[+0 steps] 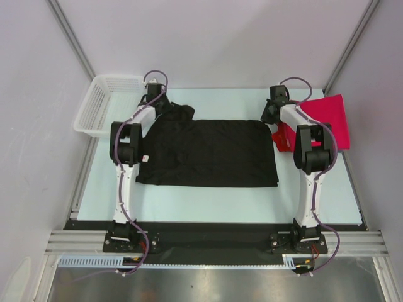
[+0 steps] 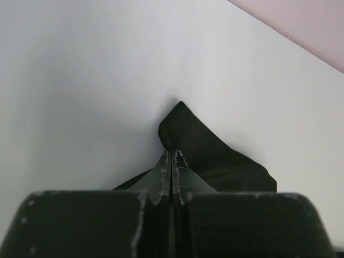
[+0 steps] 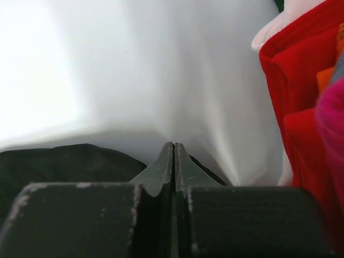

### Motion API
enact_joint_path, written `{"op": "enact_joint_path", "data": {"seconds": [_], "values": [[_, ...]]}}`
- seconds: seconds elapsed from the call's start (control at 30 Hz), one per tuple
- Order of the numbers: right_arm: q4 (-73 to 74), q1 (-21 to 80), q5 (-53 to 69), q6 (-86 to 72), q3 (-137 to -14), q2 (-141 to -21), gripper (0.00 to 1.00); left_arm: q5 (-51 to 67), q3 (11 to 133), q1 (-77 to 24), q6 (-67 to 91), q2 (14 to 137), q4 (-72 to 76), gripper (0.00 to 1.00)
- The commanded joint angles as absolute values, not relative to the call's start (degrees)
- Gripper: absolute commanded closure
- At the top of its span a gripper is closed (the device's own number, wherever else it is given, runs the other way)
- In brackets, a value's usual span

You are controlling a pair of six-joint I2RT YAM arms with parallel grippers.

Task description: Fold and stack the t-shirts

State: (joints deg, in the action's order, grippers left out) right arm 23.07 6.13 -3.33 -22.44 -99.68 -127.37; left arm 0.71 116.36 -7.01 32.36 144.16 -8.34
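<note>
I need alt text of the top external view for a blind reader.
A black t-shirt lies spread on a pale table, the robot's left gripper and right gripper shut at its far corners. Folded red t-shirts lie far right, a white basket far left.

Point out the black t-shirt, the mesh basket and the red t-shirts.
black t-shirt (image 1: 211, 154): top view, middle of its body.
mesh basket (image 1: 88, 108): top view, its left wall.
red t-shirts (image 1: 332, 119): top view, top of the pile.
</note>
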Motion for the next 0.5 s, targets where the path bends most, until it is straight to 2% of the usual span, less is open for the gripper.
{"op": "enact_joint_path", "data": {"seconds": [0.0,0.47], "values": [[23.64,5.89,-2.64,-22.76,-100.64,-121.73,1.0,1.32,112.6,-7.03,28.92,135.71,-1.07,1.0],[25.05,5.89,-2.99,-22.76,-97.12,-117.43,1.0,1.06,94.76,-7.21,25.93,123.05,11.95,1.0]]}}
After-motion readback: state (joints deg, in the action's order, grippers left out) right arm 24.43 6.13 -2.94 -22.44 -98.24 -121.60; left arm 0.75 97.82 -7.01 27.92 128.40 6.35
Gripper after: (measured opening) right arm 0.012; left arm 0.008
